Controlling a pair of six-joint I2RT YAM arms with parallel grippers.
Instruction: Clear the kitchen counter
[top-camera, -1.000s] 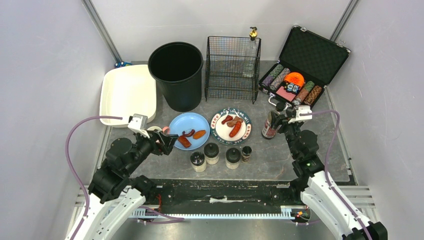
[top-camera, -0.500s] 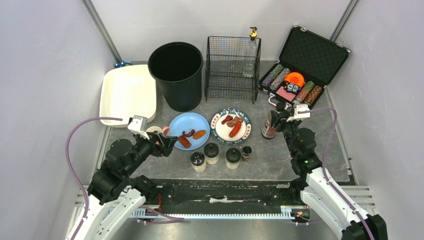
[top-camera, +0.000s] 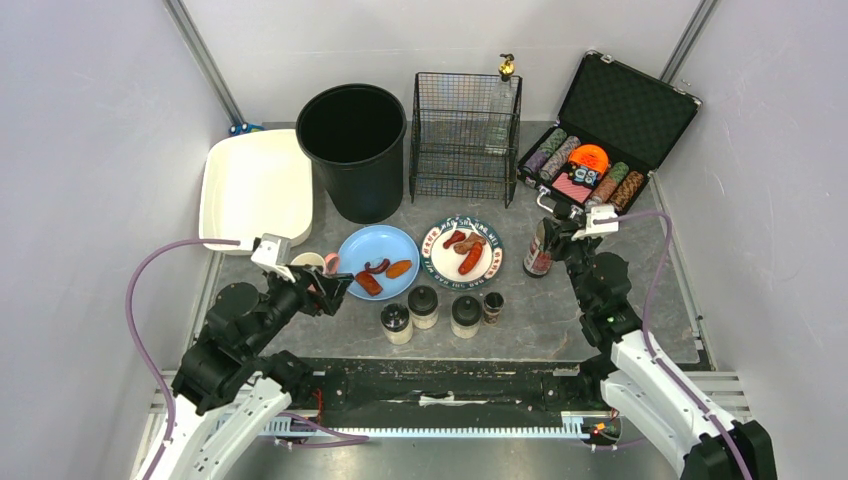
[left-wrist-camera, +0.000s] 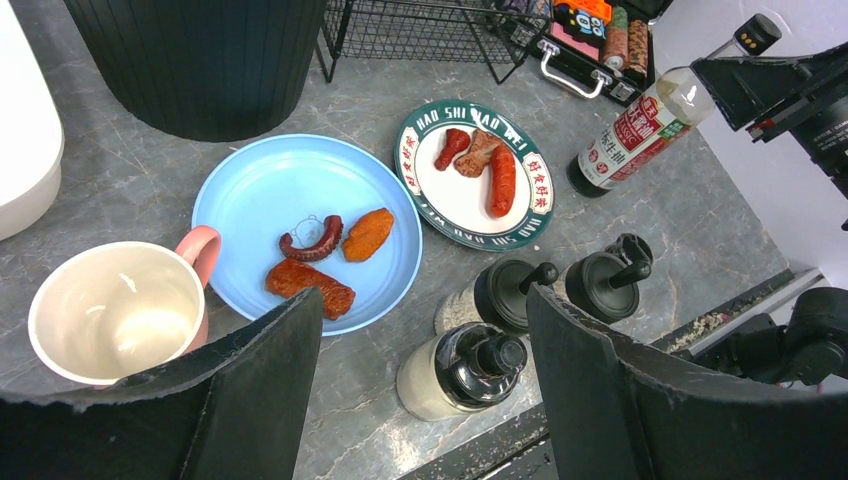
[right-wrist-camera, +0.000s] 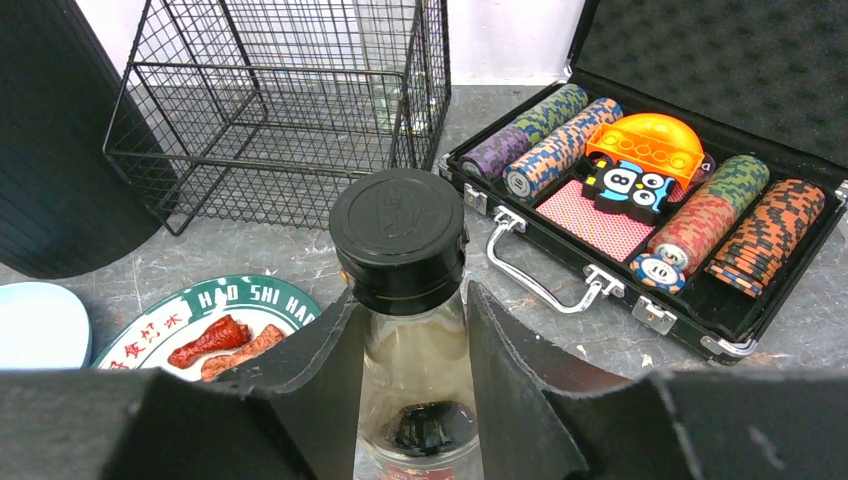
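The kitchen counter (top-camera: 540, 310) is a dark grey mottled surface. My right gripper (top-camera: 556, 232) is shut on the neck of a clear sauce bottle (top-camera: 541, 252) with a black cap (right-wrist-camera: 400, 225) and a red label; in the right wrist view the gripper (right-wrist-camera: 412, 295) has a finger pressed to each side of the neck. The bottle stands on the counter. My left gripper (top-camera: 335, 285) is open and empty above the counter, between a pink-handled cup (left-wrist-camera: 115, 310) and a spice jar (left-wrist-camera: 465, 365). In its own view the gripper (left-wrist-camera: 423, 300) frames that jar.
A blue plate (top-camera: 350, 245) and a green-rimmed white plate (top-camera: 440, 232) hold food pieces. Several black-lidded jars (top-camera: 423, 305) stand near the front edge. A black bin (top-camera: 352, 150), wire basket (top-camera: 463, 135), white tub (top-camera: 255, 185) and open chip case (top-camera: 600, 160) line the back.
My right gripper has closed on the bottle's neck. My left arm has shifted slightly left; its gripper stays open.
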